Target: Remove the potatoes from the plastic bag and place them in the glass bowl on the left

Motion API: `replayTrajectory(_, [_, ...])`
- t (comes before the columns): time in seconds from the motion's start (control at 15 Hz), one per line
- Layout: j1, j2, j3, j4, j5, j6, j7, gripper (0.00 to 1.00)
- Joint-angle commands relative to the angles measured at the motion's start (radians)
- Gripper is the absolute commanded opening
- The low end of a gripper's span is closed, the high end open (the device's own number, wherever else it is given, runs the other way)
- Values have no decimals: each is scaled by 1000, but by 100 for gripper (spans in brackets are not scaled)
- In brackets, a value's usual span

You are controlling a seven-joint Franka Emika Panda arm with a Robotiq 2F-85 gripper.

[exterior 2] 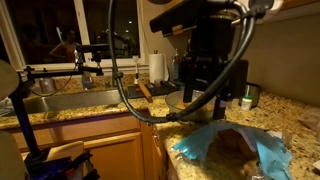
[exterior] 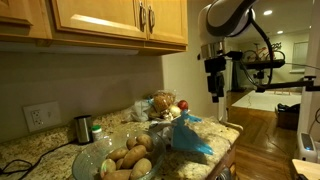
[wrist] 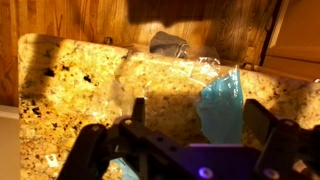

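Claw (exterior: 215, 88) hangs with its jaws spread fully apart and nothing between them, well above the right end of the counter (exterior: 30, 150). You have no contact with any item.

Left to right in an exterior view, you have:
- a wall outlet (exterior: 35, 117);
- a small dark metal cup (exterior: 83, 128), with a green item beside it too small to read;
- the glass bowl (exterior: 90, 152) at the counter's front edge, with several potatoes (exterior: 130, 158) lying in it;
- behind and to the right of the bowl, a clear bag (exterior: 160, 104) of brownish lumps;
- a small red round thing (exterior: 183, 106) just beside that bag;
- the plastic bag (exterior: 192, 137), light blue and crumpled, to the right of the bowl and below the claw.

View differences:
- The bowl shows in both exterior views.
- A sink (exterior 2: 60, 100) and a paper towel roll (exterior 2: 157, 67) appear in an exterior view and nowhere else.
- In that same view the plastic bag (exterior 2: 250, 150) opens toward the camera, with a brown rounded mass inside that reads as potato.
- The wrist view looks down on the granite. The blue bag (wrist: 222, 100) lies right of centre, beyond the spread fingers (wrist: 88, 152).
- In the wrist view you cannot tell what the bag contains.
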Motion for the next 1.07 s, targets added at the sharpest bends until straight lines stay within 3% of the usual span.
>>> replayTrajectory(0.0, [-2, 7, 3, 3, 1, -2, 0, 100])
replayTrajectory(0.47, [0, 8, 4, 5, 12, 1, 2, 100])
replayTrajectory(1.0, [4, 124, 7, 20, 64, 142, 9, 100])
